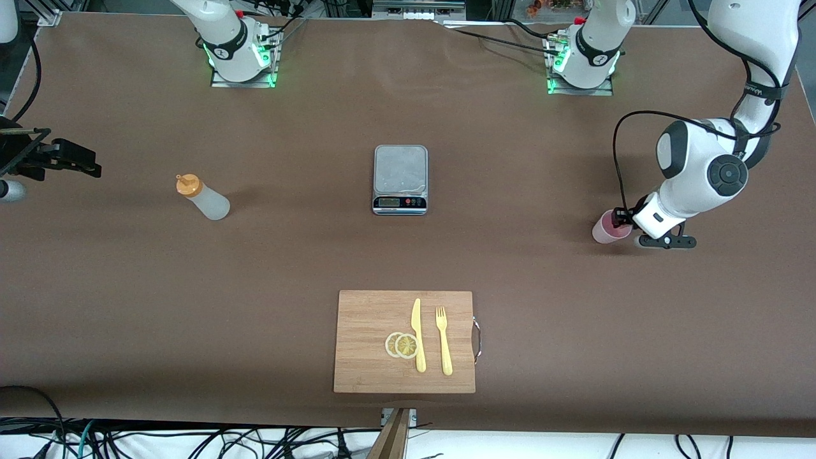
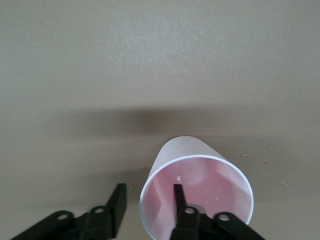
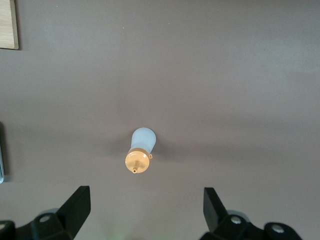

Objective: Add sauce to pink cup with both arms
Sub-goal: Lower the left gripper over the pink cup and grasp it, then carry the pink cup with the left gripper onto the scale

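The brown desk (image 1: 319, 255) is carrying the pink cup (image 2: 196, 192), whose wall the left pincer (image 2: 147, 202) is straddling, unclamped; the right pincer (image 3: 145, 205) is hanging spread over the sauce (image 3: 140, 150).

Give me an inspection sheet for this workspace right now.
Surface: brown table.
Job's things: sauce upright, toward right arm's end; pink cup upright, toward left arm's end.
Clutter: scale mid-table; board with lemon slices, knife, fork.
Grippers: left gripper straddles cup wall, one finger inside; right gripper open, over the sauce.
Cables: black, at bases and table edge.
Surroundings: equipment behind the table, wooden post at the front edge.
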Robot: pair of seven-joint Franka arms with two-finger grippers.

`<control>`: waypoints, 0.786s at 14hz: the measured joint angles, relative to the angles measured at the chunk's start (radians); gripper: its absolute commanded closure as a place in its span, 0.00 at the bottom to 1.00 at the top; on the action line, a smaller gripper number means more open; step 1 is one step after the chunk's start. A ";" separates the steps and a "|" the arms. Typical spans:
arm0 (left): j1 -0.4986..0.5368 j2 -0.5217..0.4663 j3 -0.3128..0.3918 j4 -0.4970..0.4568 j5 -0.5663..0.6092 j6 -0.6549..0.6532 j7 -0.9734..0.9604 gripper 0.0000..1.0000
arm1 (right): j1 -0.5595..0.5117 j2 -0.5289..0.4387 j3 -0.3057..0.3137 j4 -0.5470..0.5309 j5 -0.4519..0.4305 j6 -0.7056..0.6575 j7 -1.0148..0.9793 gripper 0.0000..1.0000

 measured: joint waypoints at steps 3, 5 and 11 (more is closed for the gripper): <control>0.000 0.000 0.000 0.001 0.000 0.000 0.000 1.00 | -0.001 0.000 0.000 0.000 0.000 0.000 0.000 0.00; -0.003 -0.008 -0.004 0.007 0.000 -0.002 0.000 1.00 | -0.001 0.000 0.000 0.000 0.000 0.000 0.000 0.00; -0.014 -0.077 -0.134 0.062 -0.096 -0.118 -0.054 1.00 | -0.002 0.000 -0.001 0.000 0.000 0.000 0.000 0.00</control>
